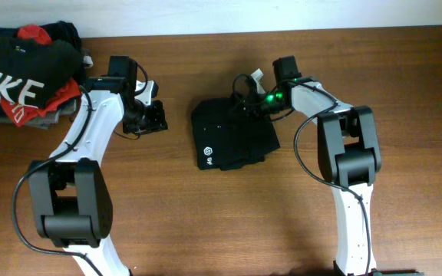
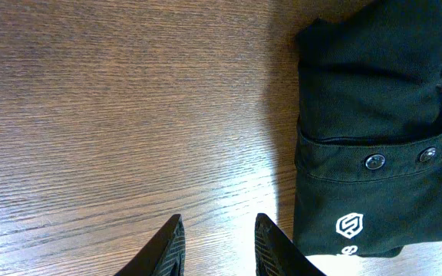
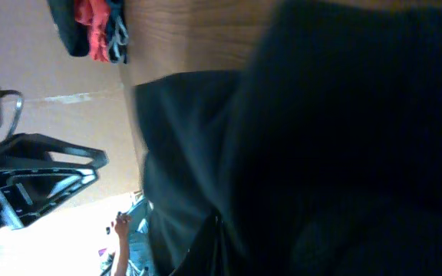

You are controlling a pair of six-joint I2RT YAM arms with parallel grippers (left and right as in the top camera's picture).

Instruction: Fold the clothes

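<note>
Folded black T-shirt (image 1: 235,138) lay at centre of table (image 1: 206,222). R gripper (image 1: 245,100) was closed at its top edge; gripping fabric or not, can't tell. L gripper (image 2: 219,224) sat just left of shirt, fingers apart, empty.

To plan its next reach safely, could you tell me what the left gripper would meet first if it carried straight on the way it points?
Most likely the bare wooden table: the left gripper points at open wood, with the black T-shirt off to one side. Depth is hard to judge.
</note>
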